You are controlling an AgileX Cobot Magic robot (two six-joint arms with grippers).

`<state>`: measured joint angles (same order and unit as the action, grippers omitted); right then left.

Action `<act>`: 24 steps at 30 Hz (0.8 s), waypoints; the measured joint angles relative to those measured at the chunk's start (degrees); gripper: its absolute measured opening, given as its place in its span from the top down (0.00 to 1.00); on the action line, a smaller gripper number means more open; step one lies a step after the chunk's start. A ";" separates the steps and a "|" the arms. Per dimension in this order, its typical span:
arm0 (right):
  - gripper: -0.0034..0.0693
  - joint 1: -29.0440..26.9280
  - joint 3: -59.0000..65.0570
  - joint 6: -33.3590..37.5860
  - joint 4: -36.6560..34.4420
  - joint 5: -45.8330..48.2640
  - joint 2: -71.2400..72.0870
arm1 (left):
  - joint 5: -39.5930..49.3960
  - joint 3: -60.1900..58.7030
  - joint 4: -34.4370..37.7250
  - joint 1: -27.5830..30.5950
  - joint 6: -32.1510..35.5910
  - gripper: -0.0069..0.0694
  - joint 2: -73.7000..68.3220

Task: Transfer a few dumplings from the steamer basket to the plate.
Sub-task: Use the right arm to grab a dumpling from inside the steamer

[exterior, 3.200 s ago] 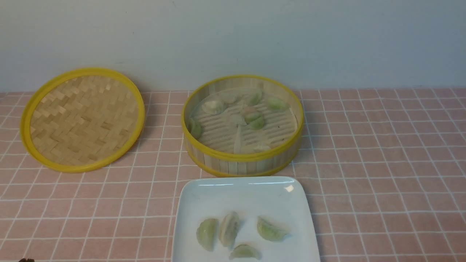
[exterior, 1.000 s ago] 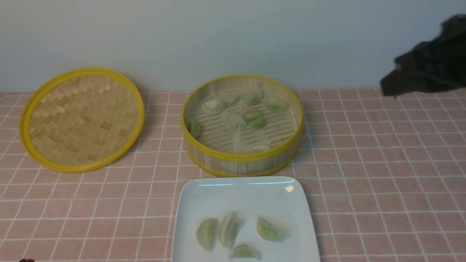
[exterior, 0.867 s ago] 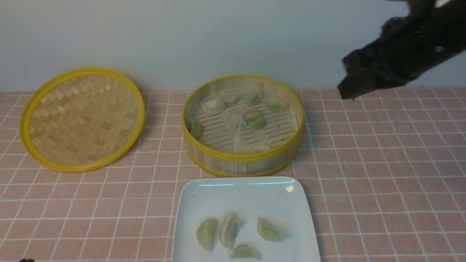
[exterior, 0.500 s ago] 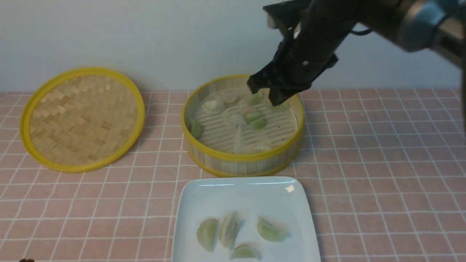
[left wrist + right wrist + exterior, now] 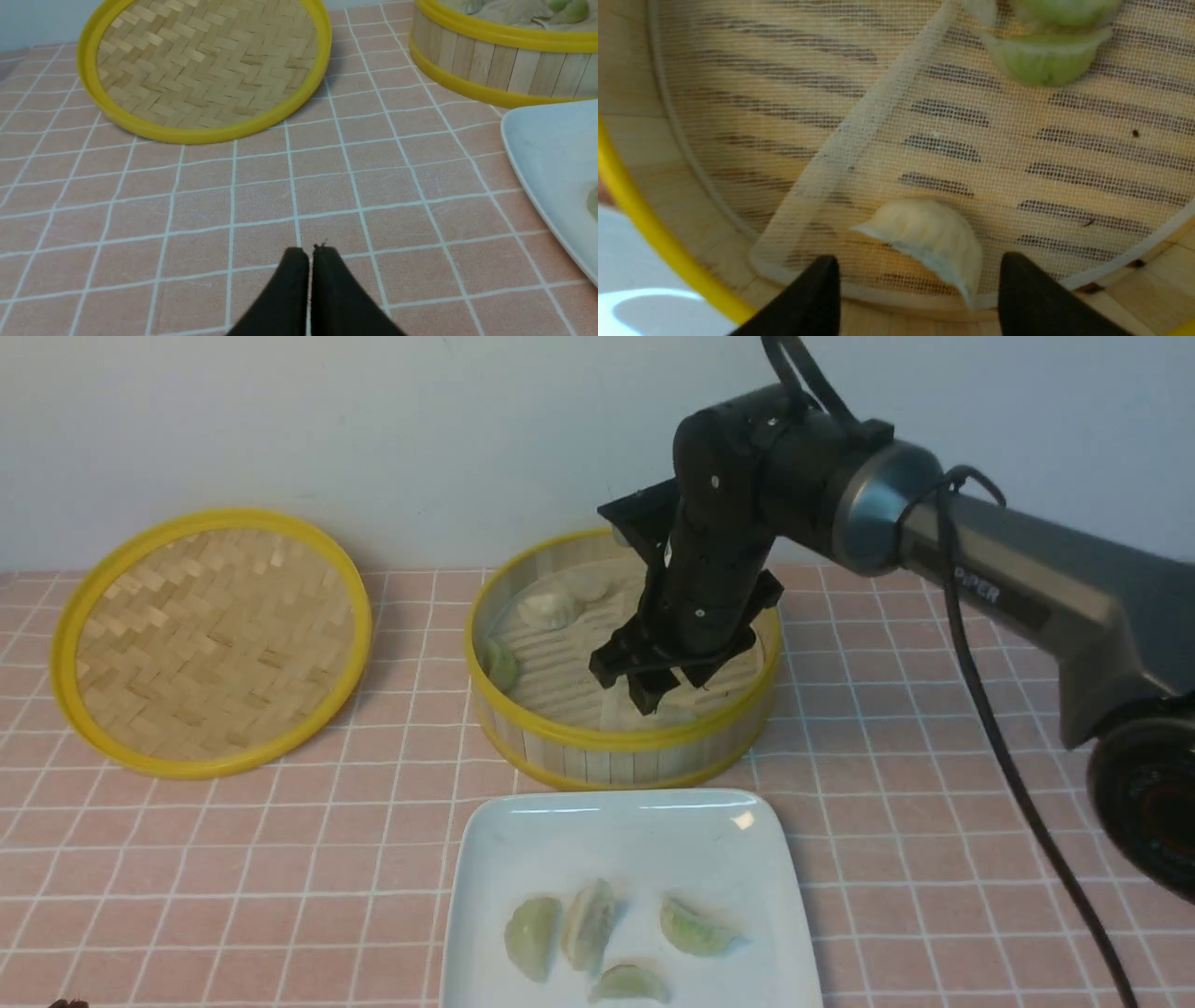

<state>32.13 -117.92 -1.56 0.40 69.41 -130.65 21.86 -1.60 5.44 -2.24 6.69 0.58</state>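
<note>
The steamer basket (image 5: 616, 747) stands mid-table with a white mesh liner (image 5: 887, 116) on its slatted floor. My right gripper (image 5: 628, 686) is down inside it near the front wall, open. In the right wrist view its fingers straddle a pale dumpling (image 5: 929, 233) on the liner without touching it; the gripper's midpoint (image 5: 920, 275) lies just short of it. A green dumpling (image 5: 1041, 60) lies farther in. More dumplings (image 5: 551, 609) show at the basket's back left. The plate (image 5: 625, 831) in front holds several dumplings (image 5: 588, 922). My left gripper (image 5: 308, 249) is shut and empty, low over the tablecloth.
The flat woven lid (image 5: 210, 639) lies at the left, also in the left wrist view (image 5: 205, 70). The basket wall (image 5: 495, 70) and plate edge (image 5: 551, 154) show there too. The table has a pink tiled cloth; a grey wall stands behind.
My right arm has swung in from the upper right and come down into the basket, open. Dumplings, plate, lid and left gripper have not moved.
</note>
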 joint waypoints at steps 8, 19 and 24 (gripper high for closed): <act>0.19 0.00 -0.24 -1.54 0.83 -1.69 -4.05 | 0.00 0.00 0.00 0.00 0.00 0.92 0.00; 0.55 0.00 -5.75 -1.44 -0.40 1.35 -4.92 | 0.00 0.00 0.00 0.00 0.00 0.92 0.00; 0.83 0.00 -9.50 -1.44 -2.69 1.48 -1.32 | 0.00 0.00 0.00 0.00 0.00 0.92 0.00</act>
<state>32.13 -127.42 -3.00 -2.29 70.89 -131.97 21.86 -1.60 5.44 -2.24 6.69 0.58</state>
